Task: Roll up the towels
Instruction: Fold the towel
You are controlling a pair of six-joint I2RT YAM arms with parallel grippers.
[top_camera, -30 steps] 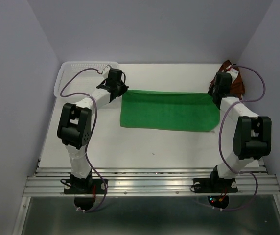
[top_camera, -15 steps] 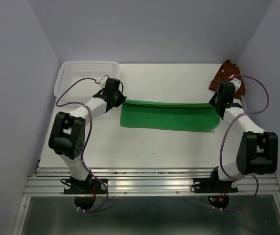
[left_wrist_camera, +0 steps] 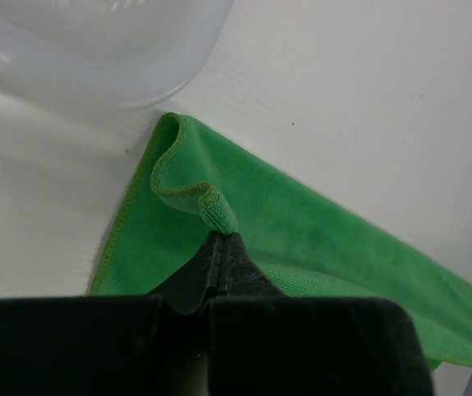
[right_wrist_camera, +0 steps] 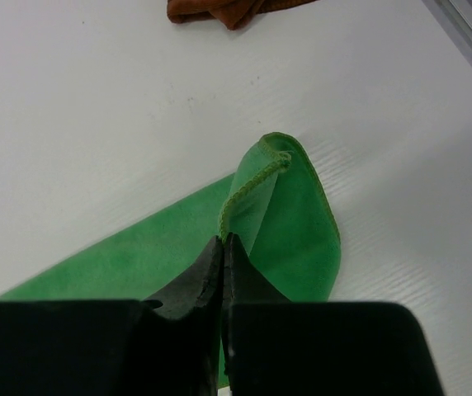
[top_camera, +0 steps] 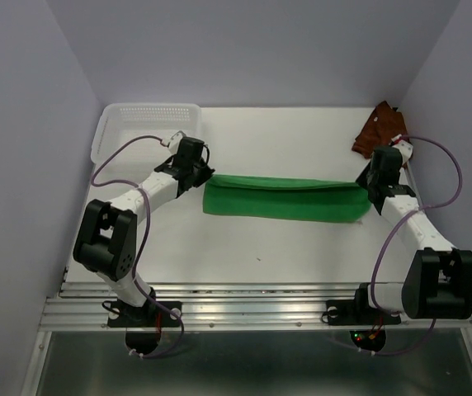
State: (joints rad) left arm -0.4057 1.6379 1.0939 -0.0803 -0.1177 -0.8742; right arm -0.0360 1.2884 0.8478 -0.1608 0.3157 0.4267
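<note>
The bright green towel (top_camera: 284,198) lies across the middle of the table, its far edge folded toward the near edge into a narrow strip. My left gripper (top_camera: 203,176) is shut on the towel's far left corner (left_wrist_camera: 217,210), pinched between the fingertips. My right gripper (top_camera: 368,183) is shut on the far right corner (right_wrist_camera: 244,202). The green towel also shows under both wrist cameras. The rust reddish-brown towel (top_camera: 380,126) lies crumpled at the far right; its edge shows in the right wrist view (right_wrist_camera: 224,10).
A white perforated basket (top_camera: 141,124) stands at the far left; its rounded corner shows in the left wrist view (left_wrist_camera: 96,49). Grey walls close in the table on three sides. A metal rail (top_camera: 252,309) runs along the near edge.
Both grippers have pulled the towel's far edge toward the near side, folding the wide green rectangle over into a narrow strip. The arms have drawn back from the far side.
</note>
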